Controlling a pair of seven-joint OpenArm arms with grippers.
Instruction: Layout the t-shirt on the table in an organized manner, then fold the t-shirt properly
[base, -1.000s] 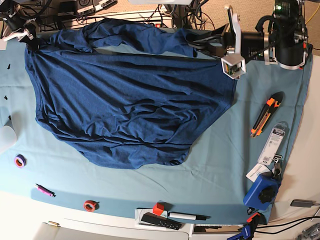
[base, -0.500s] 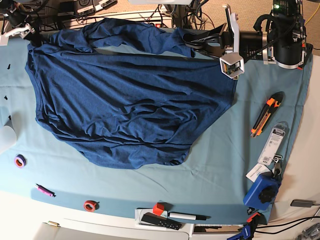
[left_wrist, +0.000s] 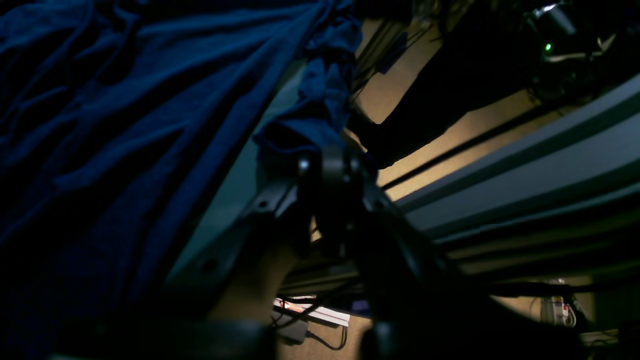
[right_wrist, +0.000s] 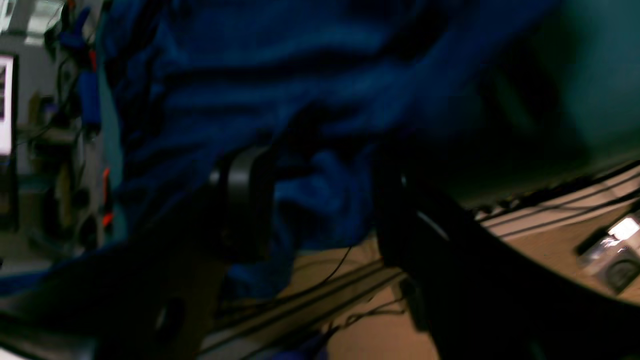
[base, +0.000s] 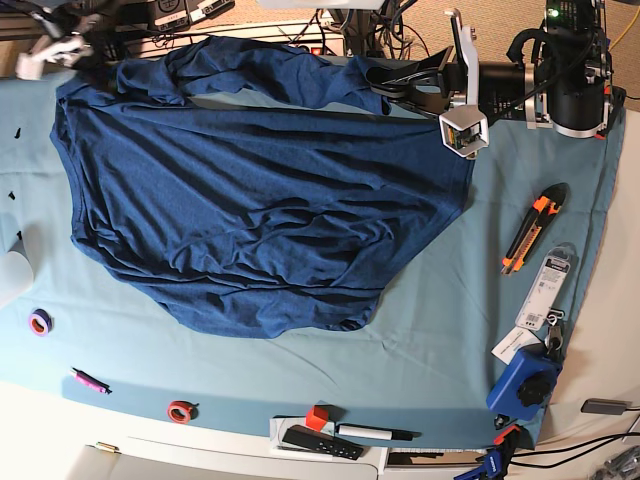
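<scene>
The dark navy t-shirt (base: 260, 210) lies spread and wrinkled over the teal table (base: 440, 320), its far edge bunched in folds. At the shirt's far right corner, my left gripper (base: 385, 88) is shut on a pinch of the fabric. The left wrist view shows that gripper (left_wrist: 327, 160) closed, with the t-shirt (left_wrist: 125, 125) hanging from it. My right gripper (base: 90, 55) is at the far left corner of the shirt. In the right wrist view this gripper (right_wrist: 320, 200) stands open, and a loose bunch of the t-shirt (right_wrist: 300, 75) sits between its fingers (right_wrist: 245, 195).
An orange and black box cutter (base: 533, 232), a packaged item (base: 545, 280) and a blue tool (base: 525, 385) lie along the right side. Two tape rolls (base: 40, 322) (base: 180, 410), a pink marker (base: 90, 380), a red cube (base: 317, 417) and a remote (base: 320, 442) line the near edge.
My right gripper has opened and moved right along the shirt's far edge. The shirt's left corner has stayed about where it was. My left gripper keeps its hold.
</scene>
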